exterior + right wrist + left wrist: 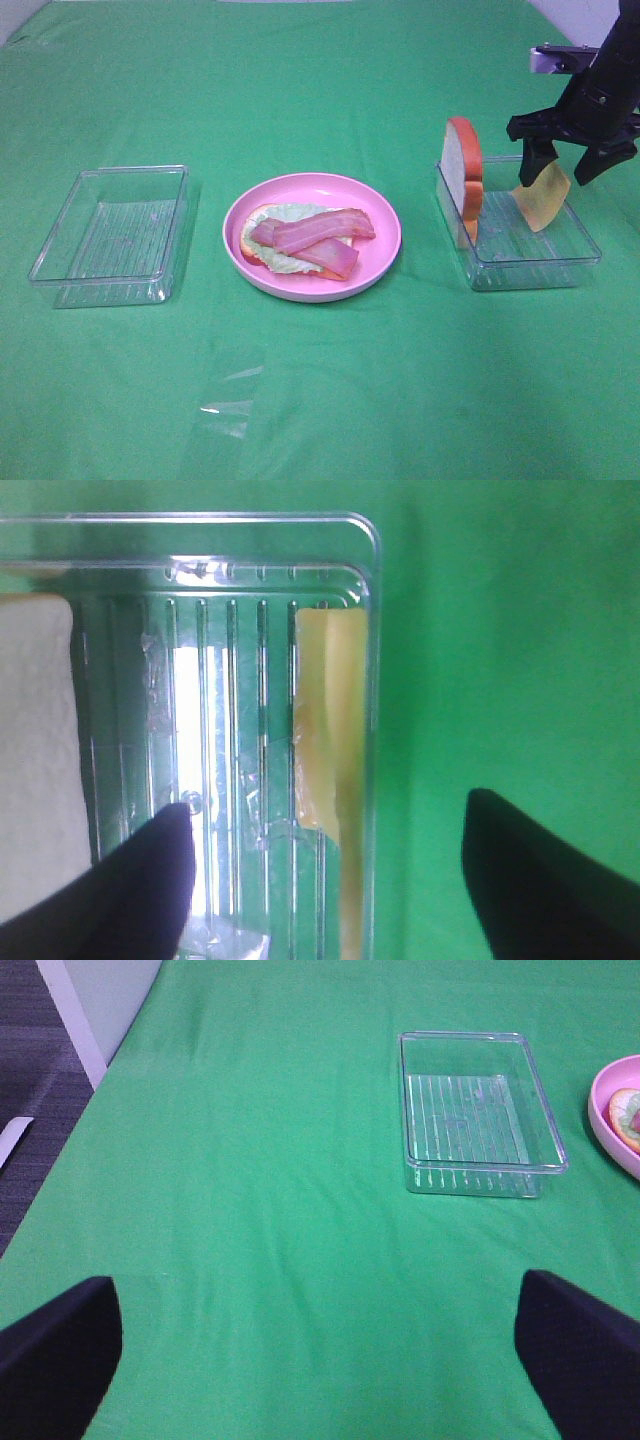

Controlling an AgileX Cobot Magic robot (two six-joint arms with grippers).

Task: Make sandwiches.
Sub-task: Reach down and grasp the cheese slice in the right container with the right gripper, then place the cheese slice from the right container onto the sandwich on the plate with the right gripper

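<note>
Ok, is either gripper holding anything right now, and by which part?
Nothing is held yet. The right gripper straddles the cheese slice and the tray wall it leans on, jaws open, touching neither face. The left gripper is open and empty.

Counting the toy food and dishes on the green cloth [320, 100].
There are two clear trays: the left tray [115, 225] at the left of the frame and the right tray [530, 250] at the right. One pink plate [385, 225] sits in the middle. There are two bread slices: the standing slice [463, 170] in the right tray and the flat slice [250, 222] on the plate. One lettuce leaf [290, 212]. One cheese square [543, 198]. The bacon strips [320, 232] overlap; I count at least two.
</note>
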